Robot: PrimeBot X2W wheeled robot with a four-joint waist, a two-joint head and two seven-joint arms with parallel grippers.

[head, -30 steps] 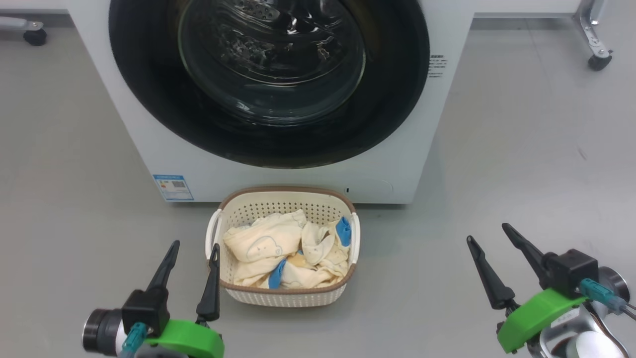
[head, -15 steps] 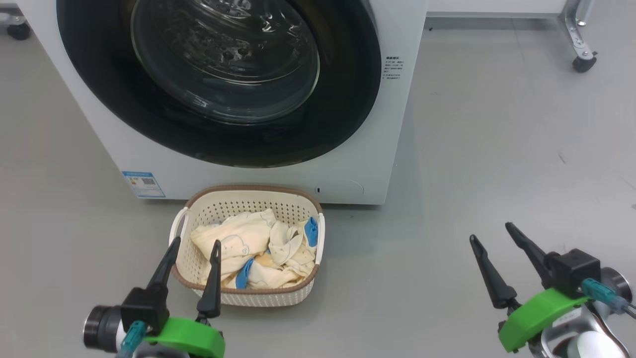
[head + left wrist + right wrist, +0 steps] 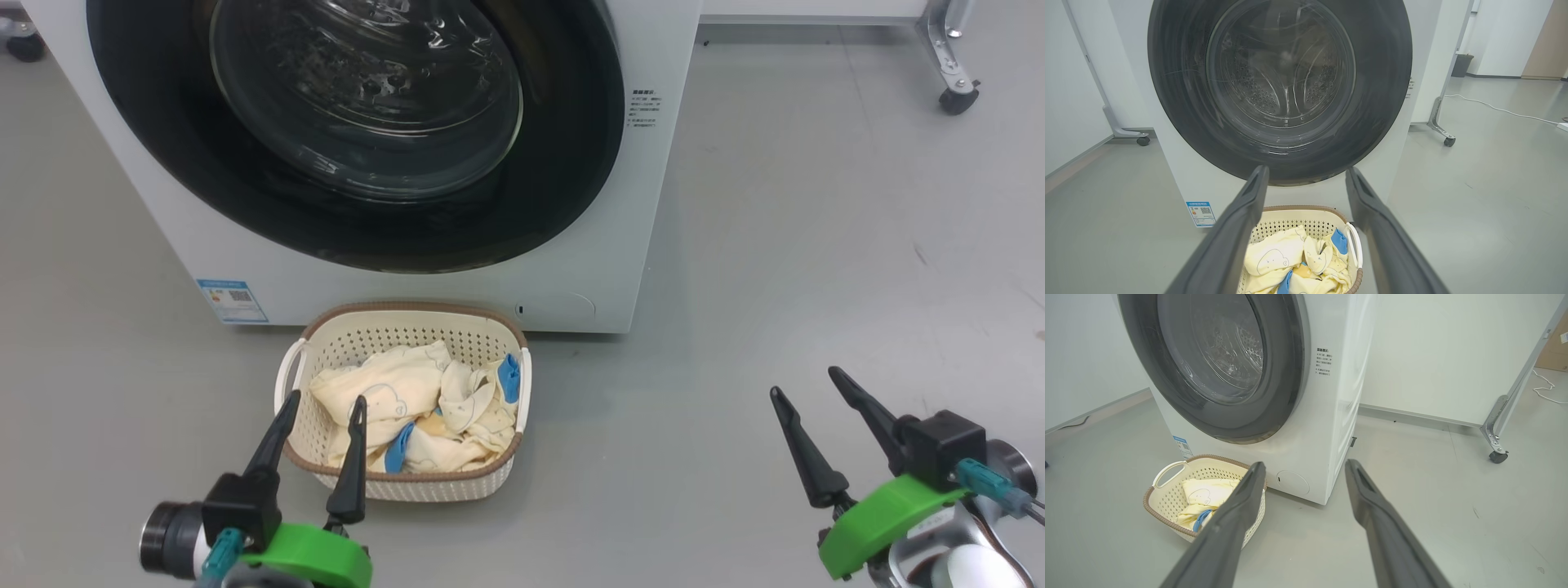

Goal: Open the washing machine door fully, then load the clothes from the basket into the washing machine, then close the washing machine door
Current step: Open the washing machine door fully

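Shifted by a whole-body turn, the washing machine [image 3: 645, 204] and basket [image 3: 408, 308] sit further left in the head view. The shut washing machine door [image 3: 571, 163], glossy black around clear glass, is upper left, and pale-yellow, blue-cuffed clothes [image 3: 392, 392] lie heaped in the basket, lower centre-left. Left tool [image 3: 326, 397] and right tool [image 3: 803, 380], at the bottom corners, gape wide and empty. Left wrist view: basket bottom centre. Right wrist view: basket lower left.

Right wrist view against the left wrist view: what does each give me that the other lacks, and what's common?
Right wrist: the white side of the washing machine and the round flap low on its front. Left wrist: a square-on look into the steel drum through the glass, and a dark bin behind. Both: the washing machine door shut, the basket of clothes, the blue sticker.
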